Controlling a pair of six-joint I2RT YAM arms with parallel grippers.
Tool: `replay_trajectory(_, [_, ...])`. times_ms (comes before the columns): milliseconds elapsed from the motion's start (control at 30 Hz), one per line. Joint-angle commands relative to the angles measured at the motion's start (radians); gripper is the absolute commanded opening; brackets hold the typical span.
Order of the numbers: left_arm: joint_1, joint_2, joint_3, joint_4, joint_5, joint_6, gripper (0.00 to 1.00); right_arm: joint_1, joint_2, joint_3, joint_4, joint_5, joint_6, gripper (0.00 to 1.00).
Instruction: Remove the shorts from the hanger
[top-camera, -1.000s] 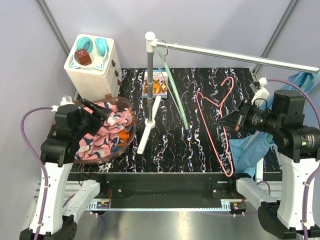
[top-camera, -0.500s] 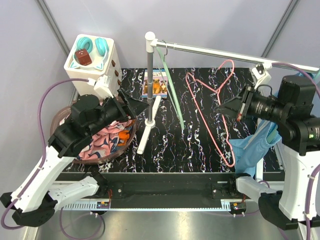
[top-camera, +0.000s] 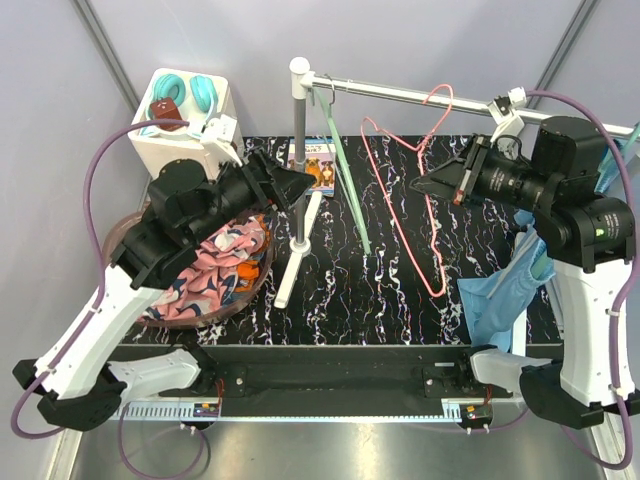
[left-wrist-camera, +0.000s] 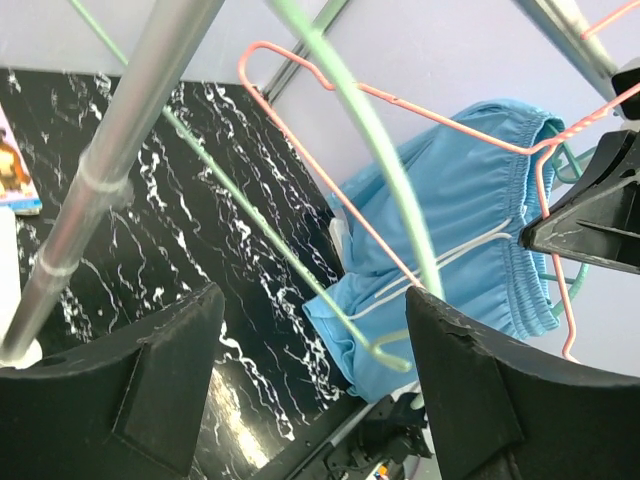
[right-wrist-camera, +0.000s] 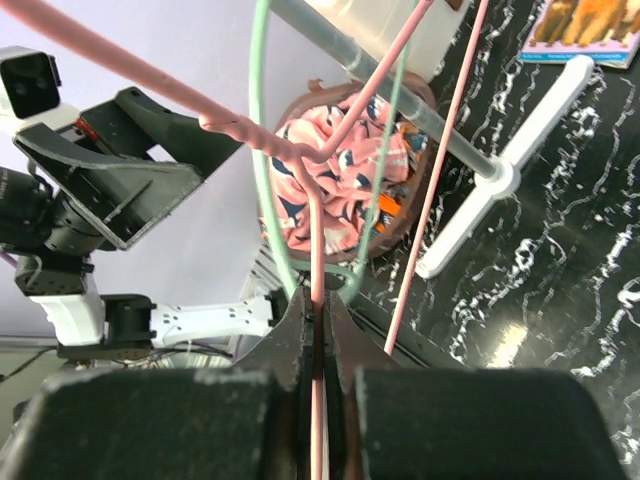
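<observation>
The right hand (right-wrist-camera: 318, 312) is clamped tight on the pink hanger (right-wrist-camera: 317, 250), up near the rack rail (top-camera: 400, 95). The left hand (top-camera: 298, 185) gapes wide, holding nothing, beside the rack pole (top-camera: 298, 150). The light blue shorts (left-wrist-camera: 470, 190) hang at the desk's (top-camera: 390, 290) right edge. The pink patterned shorts (top-camera: 215, 265) lie in a brown basket (top-camera: 118, 238).

Light blue shorts (left-wrist-camera: 470, 200), pink navy-print shorts (top-camera: 215, 265), pink hanger (right-wrist-camera: 316, 250), mint-green hanger (left-wrist-camera: 400, 185), black white-veined table (top-camera: 340, 290)

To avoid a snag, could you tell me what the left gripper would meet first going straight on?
Probably the green hanger, whose wire crosses before the open left gripper; the light blue shorts hang further behind, though depth is unclear.
</observation>
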Motion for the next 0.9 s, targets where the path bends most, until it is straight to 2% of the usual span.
replay_trajectory(0, [-0.004, 0.016, 0.071, 0.05, 0.044, 0.066, 0.77, 0.055, -0.001, 0.009, 0.146, 0.111, 0.095, 0.0])
replay_trajectory(133, [-0.004, 0.007, 0.068, 0.029, 0.041, 0.065, 0.77, 0.092, 0.012, 0.049, 0.124, 0.215, 0.119, 0.0])
replay_trajectory(267, [-0.004, -0.005, 0.071, 0.0, 0.046, 0.066, 0.77, 0.158, 0.063, 0.128, 0.022, 0.394, 0.148, 0.0])
replay_trajectory(467, [-0.006, -0.041, 0.04, -0.014, 0.066, 0.048, 0.77, 0.352, 0.144, 0.204, -0.056, 0.632, 0.205, 0.0])
replay_trajectory(633, [-0.006, -0.077, 0.017, -0.023, 0.063, 0.04, 0.77, 0.553, 0.235, 0.332, -0.15, 0.884, 0.242, 0.0])
replay_trajectory(867, [-0.004, -0.123, 0.006, -0.046, 0.052, 0.043, 0.77, 0.65, 0.449, 0.596, -0.297, 0.987, 0.19, 0.01])
